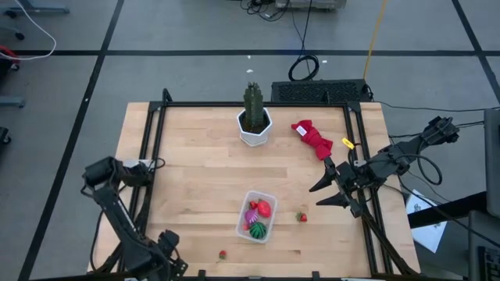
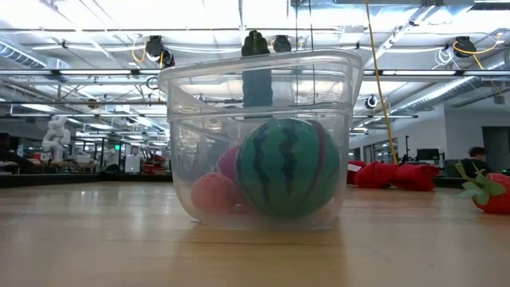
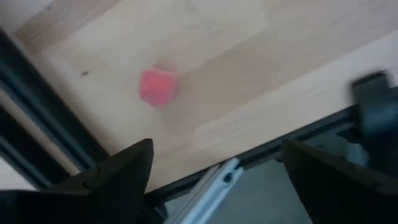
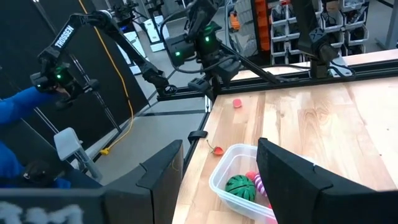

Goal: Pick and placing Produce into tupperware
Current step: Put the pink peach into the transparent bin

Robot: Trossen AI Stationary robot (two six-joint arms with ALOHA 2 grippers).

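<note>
The clear tupperware (image 1: 256, 216) stands on the table's near middle. It holds the green striped ball (image 1: 258, 229), the larger red piece (image 1: 264, 208) and a purple-pink piece (image 1: 251, 216). The low view shows the ball (image 2: 288, 166) on the container's floor. One small red bit with a green leaf (image 1: 301, 217) lies on the wood just right of the container. Another red bit (image 1: 223, 254) lies near the near edge. My right gripper (image 1: 316, 197) hovers open to the right of the container. My left gripper (image 1: 178, 261) is open at the near edge, left of that bit (image 3: 157, 86).
A tall green cactus in a white hexagonal pot (image 1: 254, 125) stands at the far middle. A red cloth bundle (image 1: 312, 139) lies at the far right. Black frame rails (image 1: 152, 156) run along the table's sides. A person's blue sleeve (image 4: 18, 106) shows beyond the table.
</note>
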